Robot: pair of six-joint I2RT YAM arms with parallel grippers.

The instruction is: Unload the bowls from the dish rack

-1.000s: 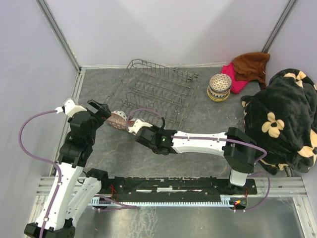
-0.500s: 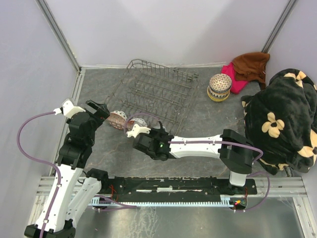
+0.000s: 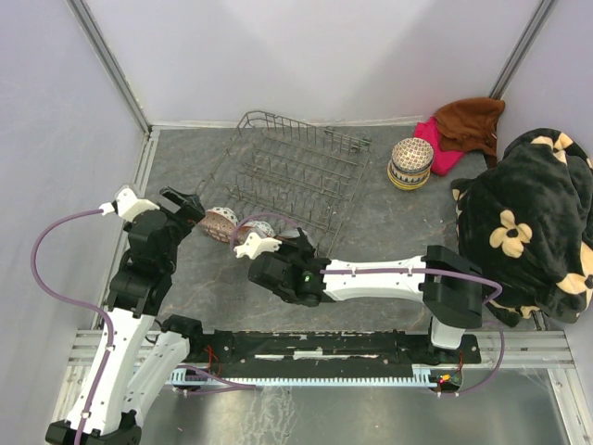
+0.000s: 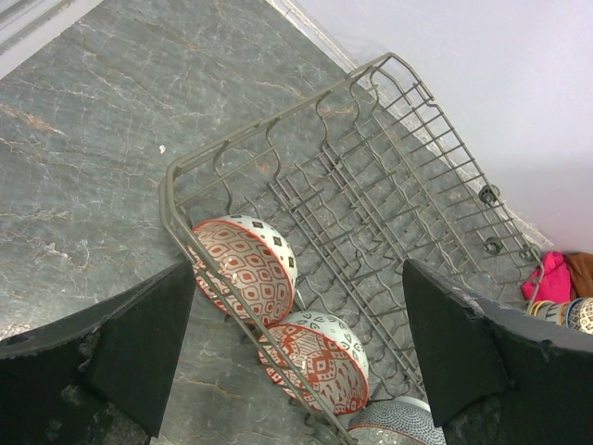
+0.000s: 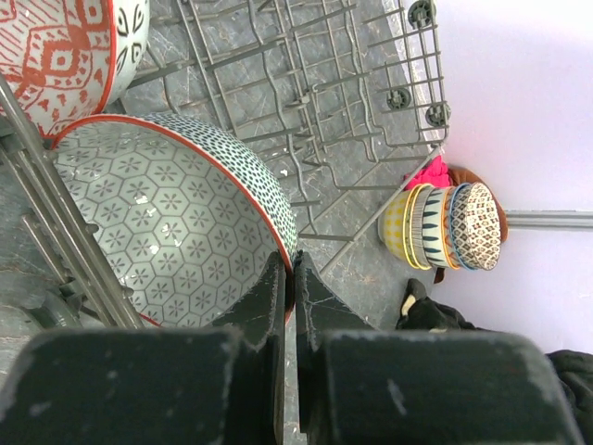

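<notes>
Hovering at the far left, the left gripper had its jaws spread wide and held nothing, just above the near left corner of the dish rack. The grey wire rack sat on the dark stone-look worktop. Along its near side three bowls stood on edge in a row. Leftmost was a red-patterned bowl, directly under the spread jaws. Beside it, touching or nearly so, came a second red-patterned bowl, then a grey bowl with a flower lattice inside and a red rim. The right gripper had its fingers pressed almost together, pinching that grey bowl's rim. To the right of the rack, well apart from it, a stack of bowls rested beside a pink cloth, with a black flowered blanket further right. The step in hand looked like the grasp on the grey bowl. The next move would probably call for lifting it straight up, clear of the prongs and side wires, before carrying it right toward the stack.
</notes>
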